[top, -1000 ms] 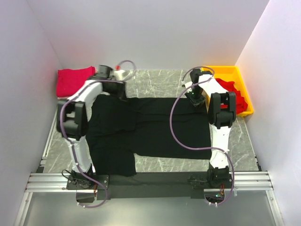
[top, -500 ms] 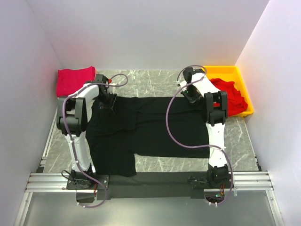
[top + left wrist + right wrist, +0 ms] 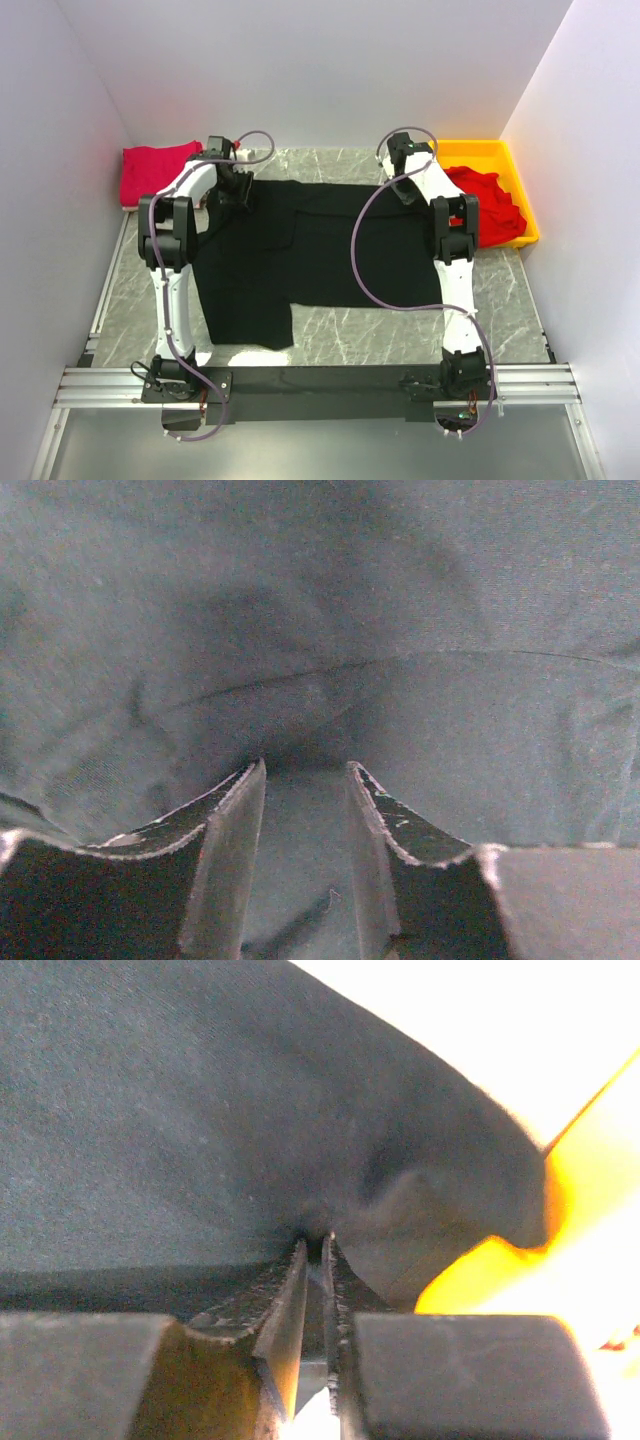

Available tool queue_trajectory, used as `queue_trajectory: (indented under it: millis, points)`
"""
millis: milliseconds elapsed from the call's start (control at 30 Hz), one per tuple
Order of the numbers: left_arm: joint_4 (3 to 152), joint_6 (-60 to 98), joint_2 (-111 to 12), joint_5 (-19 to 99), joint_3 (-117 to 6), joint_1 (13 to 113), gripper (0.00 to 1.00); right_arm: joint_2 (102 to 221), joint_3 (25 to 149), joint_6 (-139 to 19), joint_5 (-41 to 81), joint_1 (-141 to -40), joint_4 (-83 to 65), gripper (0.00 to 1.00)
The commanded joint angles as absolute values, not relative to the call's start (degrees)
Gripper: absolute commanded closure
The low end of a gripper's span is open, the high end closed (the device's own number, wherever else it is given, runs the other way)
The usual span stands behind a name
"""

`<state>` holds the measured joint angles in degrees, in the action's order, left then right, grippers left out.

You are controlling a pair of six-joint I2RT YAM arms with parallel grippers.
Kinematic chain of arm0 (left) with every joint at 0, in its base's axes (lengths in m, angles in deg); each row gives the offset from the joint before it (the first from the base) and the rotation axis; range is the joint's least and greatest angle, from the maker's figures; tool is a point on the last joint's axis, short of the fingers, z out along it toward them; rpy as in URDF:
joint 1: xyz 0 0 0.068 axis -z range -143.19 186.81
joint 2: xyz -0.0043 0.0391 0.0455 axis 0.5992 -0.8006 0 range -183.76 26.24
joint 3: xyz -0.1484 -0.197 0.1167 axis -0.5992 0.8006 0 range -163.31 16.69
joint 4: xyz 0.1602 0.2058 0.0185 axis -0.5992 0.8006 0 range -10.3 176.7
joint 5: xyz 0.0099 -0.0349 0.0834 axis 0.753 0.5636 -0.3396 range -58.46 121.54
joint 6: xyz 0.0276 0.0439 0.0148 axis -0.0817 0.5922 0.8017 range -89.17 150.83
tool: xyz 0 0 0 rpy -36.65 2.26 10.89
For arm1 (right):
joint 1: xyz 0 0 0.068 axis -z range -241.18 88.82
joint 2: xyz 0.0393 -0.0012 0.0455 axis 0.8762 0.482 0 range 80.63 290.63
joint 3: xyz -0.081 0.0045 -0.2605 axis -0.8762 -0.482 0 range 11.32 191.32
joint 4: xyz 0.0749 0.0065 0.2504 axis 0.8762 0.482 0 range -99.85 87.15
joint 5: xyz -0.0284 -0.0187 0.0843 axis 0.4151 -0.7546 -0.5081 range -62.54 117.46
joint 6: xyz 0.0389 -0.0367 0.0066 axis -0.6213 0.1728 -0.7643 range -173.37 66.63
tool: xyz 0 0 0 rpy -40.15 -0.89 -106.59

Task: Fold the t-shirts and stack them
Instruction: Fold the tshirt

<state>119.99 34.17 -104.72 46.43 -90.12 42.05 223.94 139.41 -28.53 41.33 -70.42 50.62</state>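
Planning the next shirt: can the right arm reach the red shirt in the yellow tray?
Probably yes: the red shirt lies close to the right gripper, unblocked, though it is pinching the black shirt.

From above, the left gripper (image 3: pixel 240 193) and the right gripper (image 3: pixel 407 190) are too small to show their jaws. The left arm (image 3: pixel 168 235) and right arm (image 3: pixel 450 225) cover the far corners of the black t-shirt (image 3: pixel 320 250). The left wrist view cuts that cloth off on every side (only a seam shows). The yellow tray (image 3: pixel 470 1275) is a glare-washed blur in the right wrist view, and from above its red t-shirt (image 3: pixel 500 205) is partly hidden.
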Motion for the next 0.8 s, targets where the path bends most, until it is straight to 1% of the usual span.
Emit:
queue_trajectory:
  millis: [0,33,100,133,167,200,267,300,367,400,467,500,600,700,767]
  points:
    - [114.8,32.7,-107.0,45.2,-93.8,39.8,0.55,223.9,142.7,-29.6,43.4,-70.3,42.1,0.8]
    - [114.9,32.9,-106.7,46.1,-94.6,39.5,0.54,223.3,143.0,-29.8,41.2,-70.4,42.3,0.74]
    - [115.1,33.2,-104.6,48.4,-95.8,38.7,0.52,219.6,141.8,-30.5,39.9,-70.3,42.1,0.67]
    - [114.8,34.0,-103.4,49.0,-95.7,38.5,0.51,218.0,140.4,-30.4,36.1,-70.4,42.5,0.56]
    - [114.6,34.4,-102.2,49.6,-94.8,38.5,0.5,214.7,139.4,-30.5,35.1,-70.3,42.8,0.51]
    - [114.7,35.0,-99.4,50.9,-94.1,38.5,0.48,212.8,138.2,-31.4,33.9,-70.4,42.8,0.43]
    - [114.0,35.9,-96.3,52.0,-90.7,38.5,0.45,208.0,134.6,-31.3,29.9,-70.4,43.9,0.41]
    - [114.0,36.2,-93.5,52.4,-89.4,38.5,0.43,206.5,133.2,-31.4,29.2,-70.5,44.1,0.41]
    - [114.1,36.8,-91.2,52.8,-85.6,38.5,0.43,203.3,128.8,-30.5,27.6,-70.4,45.1,0.43]
    - [114.3,37.1,-89.6,52.8,-84.1,38.5,0.43,202.5,125.7,-30.5,27.6,-70.4,45.1,0.48]
    - [114.8,37.3,-88.5,52.8,-80.0,38.5,0.44,201.7,123.2,-30.3,27.6,-70.5,46.1,0.55]
    - [114.7,37.4,-87.5,52.8,-78.4,38.5,0.45,201.9,122.3,-30.4,27.6,-70.3,46.7,0.6]
    - [114.4,38.0,-85.1,53.8,-72.1,38.4,0.48,202.5,120.3,-30.1,23.9,-70.4,49.6,0.67]
    - [114.4,39.4,-83.0,54.1,-65.5,38.3,0.49,202.1,115.8,-30.1,22.9,-70.4,50.6,0.71]
    - [114.4,39.9,-82.1,53.9,-61.0,38.3,0.5,201.0,113.1,-29.8,23.1,-70.3,50.0,0.71]
